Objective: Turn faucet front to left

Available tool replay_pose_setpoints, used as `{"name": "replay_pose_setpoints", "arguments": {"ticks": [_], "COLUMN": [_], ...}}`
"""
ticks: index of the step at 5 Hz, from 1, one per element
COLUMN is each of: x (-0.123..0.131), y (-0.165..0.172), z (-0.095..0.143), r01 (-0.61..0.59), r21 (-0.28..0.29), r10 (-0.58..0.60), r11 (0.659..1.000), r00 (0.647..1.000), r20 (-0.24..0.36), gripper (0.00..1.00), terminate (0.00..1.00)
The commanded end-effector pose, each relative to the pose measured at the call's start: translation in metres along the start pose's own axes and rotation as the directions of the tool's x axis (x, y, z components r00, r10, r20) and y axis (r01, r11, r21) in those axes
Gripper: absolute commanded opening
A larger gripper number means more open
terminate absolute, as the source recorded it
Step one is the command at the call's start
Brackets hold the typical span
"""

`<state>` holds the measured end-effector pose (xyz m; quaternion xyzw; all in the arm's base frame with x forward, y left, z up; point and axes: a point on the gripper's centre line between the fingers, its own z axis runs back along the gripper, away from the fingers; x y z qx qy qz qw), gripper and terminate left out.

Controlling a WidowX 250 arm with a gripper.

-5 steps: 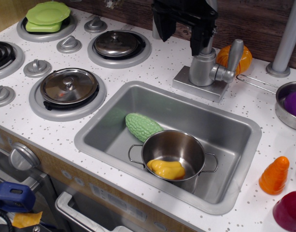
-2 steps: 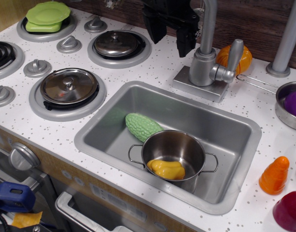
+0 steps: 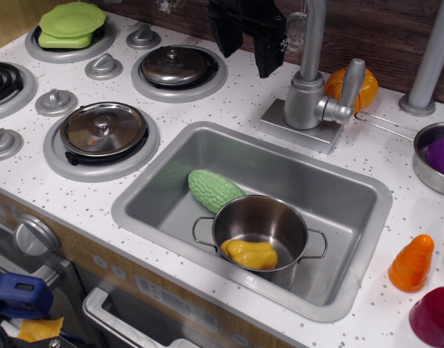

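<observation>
A white speckled counter (image 3: pixel 229 101) is carrying everything — the faucet (image 3: pixel 308 94) is standing on its square base behind a sunken steel sink (image 3: pixel 171 185), with an orange toy (image 3: pixel 365 88) just behind it. To the left, burner rings are sitting in the surface, two bearing pot lids (image 3: pixel 102 129) (image 3: pixel 177 65) and one a green plate (image 3: pixel 71 23). On the right are standing an orange cone (image 3: pixel 412 263) and a grey pole (image 3: pixel 432 58).

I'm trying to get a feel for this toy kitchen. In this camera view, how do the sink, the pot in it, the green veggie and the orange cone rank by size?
Largest to smallest as they look here:
1. sink
2. pot
3. green veggie
4. orange cone
The last two look close, and the pot hides part of the veggie, so their order is unsure.
</observation>
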<state>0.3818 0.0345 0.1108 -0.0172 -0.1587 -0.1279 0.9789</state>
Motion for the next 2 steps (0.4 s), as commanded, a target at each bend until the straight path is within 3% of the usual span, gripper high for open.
{"name": "replay_pose_setpoints", "arguments": {"ticks": [1,2], "x": [0.0159,0.0195], "y": [0.0107,0.0121], "z": [0.0106,0.0098], "r01": [0.017,0.022], "r21": [0.013,0.009], "r10": [-0.018,-0.023], "r11": [1.0,1.0], "r00": [0.999,0.999], "r20": [0.051,0.049], "gripper": [1.0,1.0], "terminate": [0.0,1.0]}}
